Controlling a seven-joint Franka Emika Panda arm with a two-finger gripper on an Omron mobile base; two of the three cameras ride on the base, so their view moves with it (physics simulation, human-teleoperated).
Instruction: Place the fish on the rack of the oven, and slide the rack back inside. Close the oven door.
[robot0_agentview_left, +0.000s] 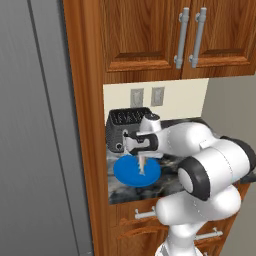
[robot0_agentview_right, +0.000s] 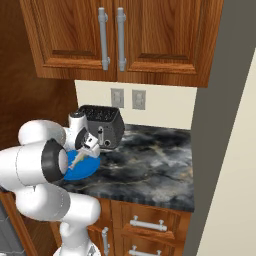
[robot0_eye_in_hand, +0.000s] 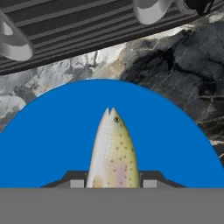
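Note:
The fish (robot0_eye_in_hand: 113, 148), slim and silvery-tan with spots, sits between my fingertips (robot0_eye_in_hand: 76, 183) with its head pointing away from the hand. My gripper (robot0_agentview_left: 139, 154) is shut on the fish (robot0_agentview_left: 142, 165), which hangs just above a blue plate (robot0_agentview_left: 125, 172) on the dark marble counter (robot0_agentview_left: 172, 182). From the right side, the gripper (robot0_agentview_right: 88, 151) holds the fish (robot0_agentview_right: 80, 160) tilted over the plate (robot0_agentview_right: 86, 170). The plate (robot0_eye_in_hand: 52, 144) spreads wide below the fish. The oven, its rack and its door are out of view.
A black slotted toaster (robot0_agentview_left: 126, 127) (robot0_agentview_right: 102, 125) stands right behind the plate, close to the hand. Wood wall cabinets (robot0_agentview_right: 120, 35) hang overhead and drawers (robot0_agentview_right: 147, 225) lie below the counter. A tall grey panel (robot0_agentview_left: 35, 130) rises at the left.

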